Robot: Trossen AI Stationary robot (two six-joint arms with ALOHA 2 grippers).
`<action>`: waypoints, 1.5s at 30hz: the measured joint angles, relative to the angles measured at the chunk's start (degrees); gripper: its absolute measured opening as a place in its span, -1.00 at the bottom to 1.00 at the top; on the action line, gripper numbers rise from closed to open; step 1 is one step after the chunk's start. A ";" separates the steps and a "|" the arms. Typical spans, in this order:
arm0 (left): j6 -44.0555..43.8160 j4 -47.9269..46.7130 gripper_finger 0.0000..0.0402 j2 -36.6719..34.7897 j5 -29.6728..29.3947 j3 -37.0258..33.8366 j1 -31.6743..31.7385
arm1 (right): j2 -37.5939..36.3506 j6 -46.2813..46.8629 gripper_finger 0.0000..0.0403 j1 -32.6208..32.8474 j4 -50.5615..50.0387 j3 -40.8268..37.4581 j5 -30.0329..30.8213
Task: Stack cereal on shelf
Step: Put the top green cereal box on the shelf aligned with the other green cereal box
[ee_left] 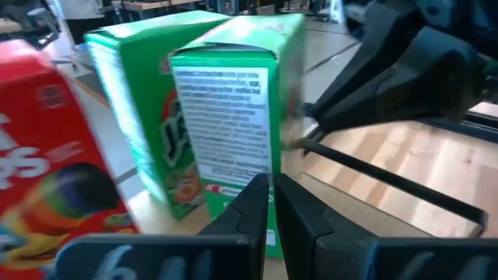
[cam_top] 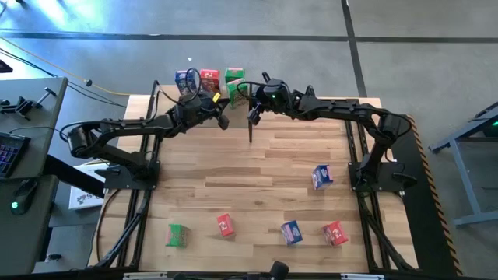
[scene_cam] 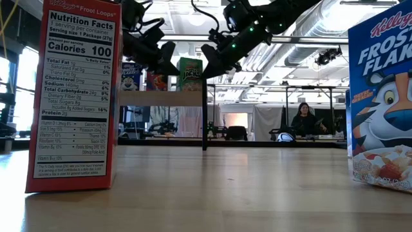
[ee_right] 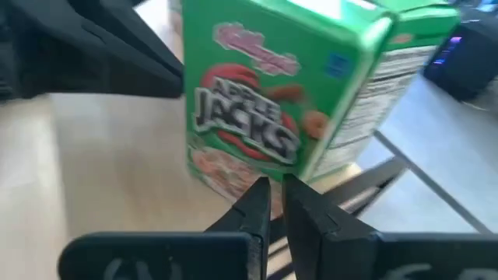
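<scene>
The shelf (cam_top: 204,99) stands at the table's far edge. On its plank (scene_cam: 161,98) a blue box (cam_top: 186,78), a red box (cam_top: 208,80) and two green boxes (cam_top: 234,80) stand upright. My left gripper (cam_top: 222,118) (ee_left: 271,194) is shut, its tips low in front of the nearer green box's (ee_left: 226,117) printed narrow side. My right gripper (cam_top: 253,115) (ee_right: 272,190) is shut too, with its tips just under a green box's (ee_right: 249,117) Apple Jacks face. In the low view they flank the green box (scene_cam: 190,73). My left gripper points its shut fingertips (ee_left: 257,194) level at the lower part (ee_left: 233,183) of the green box's narrow side; I cannot tell whether they touch it. My right gripper's shut fingertips (ee_right: 299,194) sit at the lower edge (ee_right: 233,175) of the green box's front face; whether they touch cannot be told.
Several boxes lie scattered on the near half of the table: green (cam_top: 177,235), red (cam_top: 226,225), blue (cam_top: 292,232), red (cam_top: 334,232) and blue (cam_top: 321,176). A black shelf post (scene_cam: 205,116) stands between the grippers. A person (scene_cam: 302,119) sits far behind the table.
</scene>
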 joint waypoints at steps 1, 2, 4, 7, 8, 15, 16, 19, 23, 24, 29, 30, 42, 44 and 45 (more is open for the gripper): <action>0.10 -0.50 -0.91 -0.47 -0.07 0.00 0.36 | -0.23 0.16 -0.89 0.00 -0.37 -0.02 1.23; 0.20 -0.99 -0.91 -1.11 0.00 0.00 0.64 | -0.40 0.14 -0.89 -0.02 -0.31 0.01 2.62; 0.47 -3.24 -0.91 -2.74 0.24 0.00 0.82 | -0.71 0.16 -0.89 -0.02 -0.69 0.09 4.61; 0.48 -6.22 -0.91 -5.16 3.52 0.00 0.92 | -0.72 0.39 -0.89 -0.48 -0.46 0.09 5.21; 0.27 -6.35 -0.91 -5.50 5.62 0.00 0.81 | -0.64 0.82 -0.89 -0.56 -0.02 0.09 4.66; -1.08 -3.22 -0.91 -2.20 6.75 0.04 -0.93 | 1.52 1.28 -0.89 -0.90 3.62 0.09 1.28; -1.28 -2.75 -0.91 -1.65 5.98 0.04 -0.95 | 1.59 1.47 -0.89 -0.86 3.62 0.09 1.21; -1.42 -1.70 -0.91 -0.51 3.25 0.04 -0.91 | 1.65 2.15 -0.89 -0.43 3.38 0.09 1.15; -1.42 -1.18 -0.91 -0.09 1.28 0.04 -0.78 | 1.65 1.82 -0.89 0.07 3.26 0.09 1.14; -1.41 -0.95 -0.91 -0.09 1.13 0.04 -0.57 | 1.65 1.82 -0.89 0.09 3.22 0.09 1.12; -1.50 -0.83 -0.91 -0.09 0.65 0.04 0.67 | 1.65 1.86 -0.89 0.11 3.16 0.09 0.23; -1.55 -0.83 -0.91 -0.09 0.58 0.04 0.92 | 1.65 1.86 -0.89 0.11 3.16 0.09 -0.11; -1.51 -1.36 -0.91 -0.61 1.47 0.02 0.07 | 1.41 0.41 -0.89 0.11 4.29 0.09 -0.45; -1.41 -1.31 -0.91 -0.72 1.59 0.02 -0.36 | 1.33 0.32 -0.89 0.01 5.52 0.09 -0.45; -1.33 -1.38 -0.91 -0.72 1.65 0.02 -0.38 | 1.33 0.33 -0.89 -0.08 5.83 0.09 -0.47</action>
